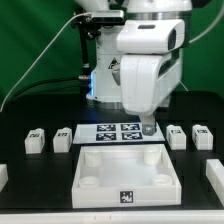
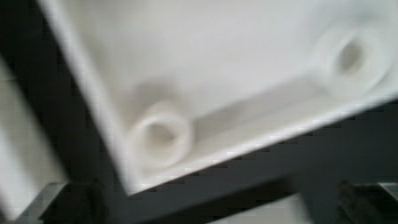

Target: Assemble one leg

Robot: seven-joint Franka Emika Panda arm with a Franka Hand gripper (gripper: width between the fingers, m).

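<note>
Several legs, small white blocks with tags, lie on the black table in the exterior view: two toward its left (image 1: 35, 141) (image 1: 62, 138) and two toward its right (image 1: 178, 136) (image 1: 202, 135). My gripper (image 1: 148, 127) hangs just above the far right corner of the large white tray-like part (image 1: 92, 160), well apart from every leg. In the wrist view the gripper (image 2: 210, 206) is open and holds nothing. Its dark fingertips (image 2: 43, 205) show only at the picture's edge. Beneath it are the tray's corner and a round socket (image 2: 164, 135). No leg shows there.
The marker board (image 1: 117, 131) lies just behind the tray, partly under the gripper. More white parts poke in at the exterior view's left edge (image 1: 3, 176) and right edge (image 1: 214, 176). The arm's base and cables stand behind.
</note>
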